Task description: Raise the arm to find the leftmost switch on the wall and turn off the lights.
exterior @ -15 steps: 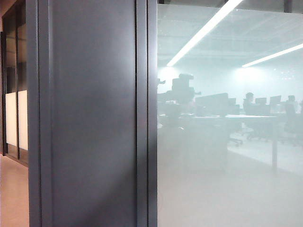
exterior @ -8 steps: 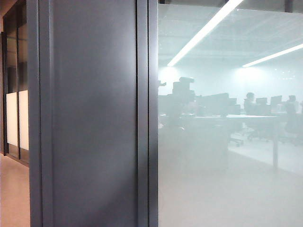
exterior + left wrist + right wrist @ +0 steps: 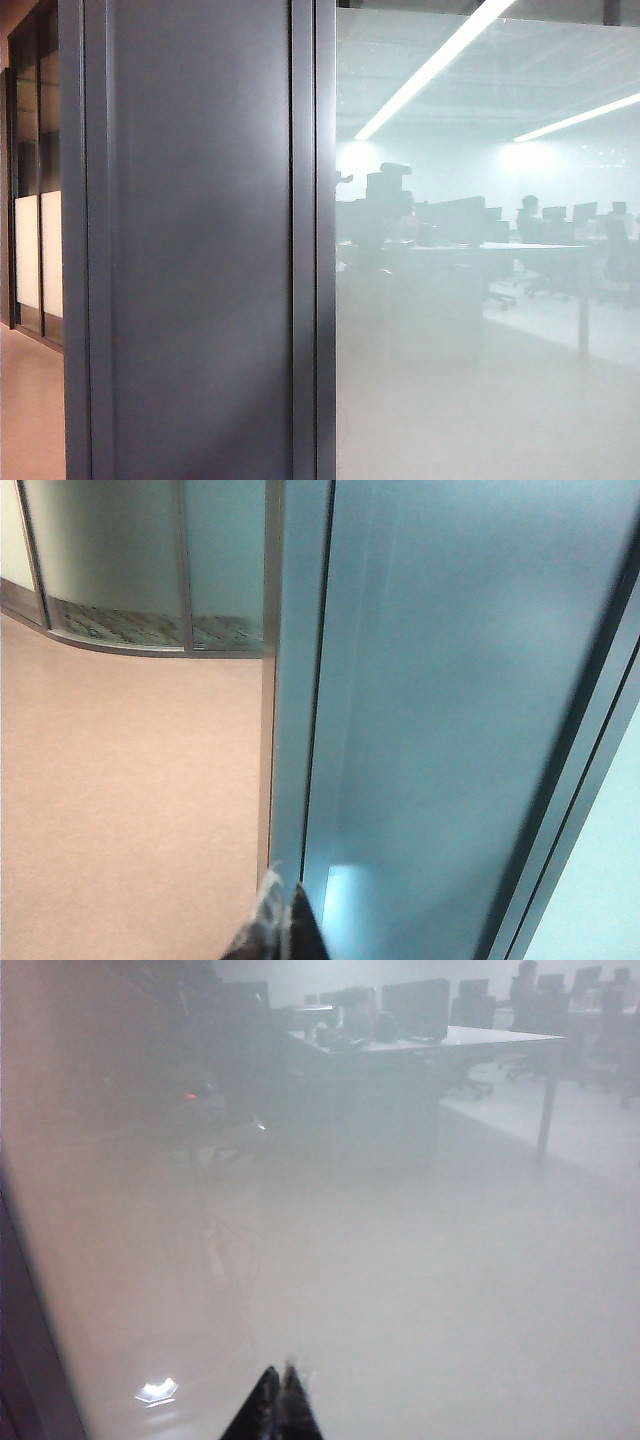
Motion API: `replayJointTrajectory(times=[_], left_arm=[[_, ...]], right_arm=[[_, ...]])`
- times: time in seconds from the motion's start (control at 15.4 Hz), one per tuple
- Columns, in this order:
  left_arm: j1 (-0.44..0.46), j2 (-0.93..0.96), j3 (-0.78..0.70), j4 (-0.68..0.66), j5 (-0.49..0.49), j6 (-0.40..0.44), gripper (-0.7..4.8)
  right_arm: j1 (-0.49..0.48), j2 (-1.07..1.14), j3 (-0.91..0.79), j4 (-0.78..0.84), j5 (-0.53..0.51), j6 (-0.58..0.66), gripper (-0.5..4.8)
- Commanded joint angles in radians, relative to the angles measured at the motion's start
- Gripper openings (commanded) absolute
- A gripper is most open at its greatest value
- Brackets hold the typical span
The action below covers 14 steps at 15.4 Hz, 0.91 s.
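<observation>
Our arm (image 3: 385, 205) shows only as a hazy dark shape in the milky glass (image 3: 480, 380), rising upright just right of the dark wall panel (image 3: 200, 250).

Its long axis runs vertical from a bulky base. We see the left gripper (image 3: 277, 927) with tips pressed together near the panel, and the right gripper (image 3: 279, 1397) likewise closed, empty, close before the glass. Ceiling lights (image 3: 435, 65) glow.
</observation>
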Motion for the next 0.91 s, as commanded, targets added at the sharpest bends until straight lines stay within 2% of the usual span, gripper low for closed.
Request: replayJointTrajectory(times=[0.06, 0.19, 0.91], left_arm=[[0.003, -0.001, 0.002, 0.011, 0.004, 0.004, -0.05], [0.003, -0.001, 0.002, 0.011, 0.004, 0.004, -0.05], [0.003, -0.001, 0.002, 0.011, 0.004, 0.004, -0.05]], right_arm=[[0.026, -0.002, 0.001, 0.01, 0.003, -0.002, -0.01], [0.052, -0.002, 0.001, 0.01, 0.013, -0.002, -0.01], [0.049, -0.003, 0.002, 0.01, 0.019, 0.002, -0.01]])
